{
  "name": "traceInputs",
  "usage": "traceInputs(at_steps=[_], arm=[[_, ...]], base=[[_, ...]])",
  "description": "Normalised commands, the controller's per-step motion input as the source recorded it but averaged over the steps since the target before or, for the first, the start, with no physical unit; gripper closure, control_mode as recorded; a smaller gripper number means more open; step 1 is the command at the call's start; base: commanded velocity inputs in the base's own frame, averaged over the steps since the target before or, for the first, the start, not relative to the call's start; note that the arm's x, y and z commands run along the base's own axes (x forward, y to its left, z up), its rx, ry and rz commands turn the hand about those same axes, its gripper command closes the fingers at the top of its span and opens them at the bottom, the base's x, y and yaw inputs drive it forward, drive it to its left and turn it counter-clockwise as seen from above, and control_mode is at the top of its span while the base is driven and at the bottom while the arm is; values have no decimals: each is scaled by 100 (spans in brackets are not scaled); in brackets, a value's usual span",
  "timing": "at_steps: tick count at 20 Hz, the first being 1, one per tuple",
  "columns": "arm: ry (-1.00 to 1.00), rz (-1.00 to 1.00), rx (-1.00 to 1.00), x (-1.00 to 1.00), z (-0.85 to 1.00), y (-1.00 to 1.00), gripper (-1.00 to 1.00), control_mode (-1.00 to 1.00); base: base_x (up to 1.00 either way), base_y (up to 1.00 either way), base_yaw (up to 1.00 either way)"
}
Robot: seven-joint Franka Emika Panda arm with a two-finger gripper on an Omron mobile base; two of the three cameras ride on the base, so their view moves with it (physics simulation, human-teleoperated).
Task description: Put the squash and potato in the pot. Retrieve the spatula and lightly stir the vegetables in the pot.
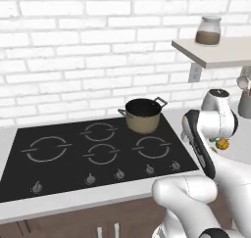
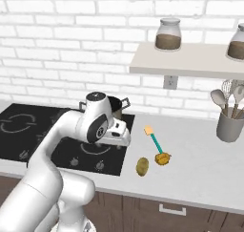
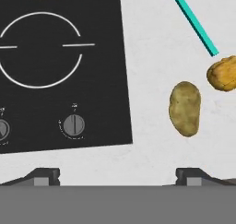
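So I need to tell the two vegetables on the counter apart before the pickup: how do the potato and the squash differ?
The potato is a dull olive-brown oval, while the squash is a brighter orange-yellow and lumpier. The potato looks a little larger and longer than the squash. The potato lies clear of the spatula, whereas the squash sits right at the end of its teal handle. Both rest on the grey counter, beside the stove.

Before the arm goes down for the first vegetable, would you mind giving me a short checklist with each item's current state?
1. Gripper open and empty: ok.
2. Potato lying free on the counter, apart from the squash: ok.
3. Fingers centred over the potato: not ok, it sits off to one side.
4. Pot uncovered on the cooktop: ok.
5. Spatula still on the counter for later: ok.
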Motion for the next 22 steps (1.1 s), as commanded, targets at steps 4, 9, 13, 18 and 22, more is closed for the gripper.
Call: traceInputs(at_steps=[4,9,13,18,22], arm=[[1,0,3,-2,-16,-70,-100,-100],[1,0,8,0,-11,-57,-100,-100],[0,0,2,0,-23,-36,-100,-100],[1,0,0,13,-32,-31,-100,-100],[1,0,0,18,-35,-26,-100,-100]], base=[[0,0,0],[0,0,0],[0,0,0],[0,0,0],[0,0,0]])
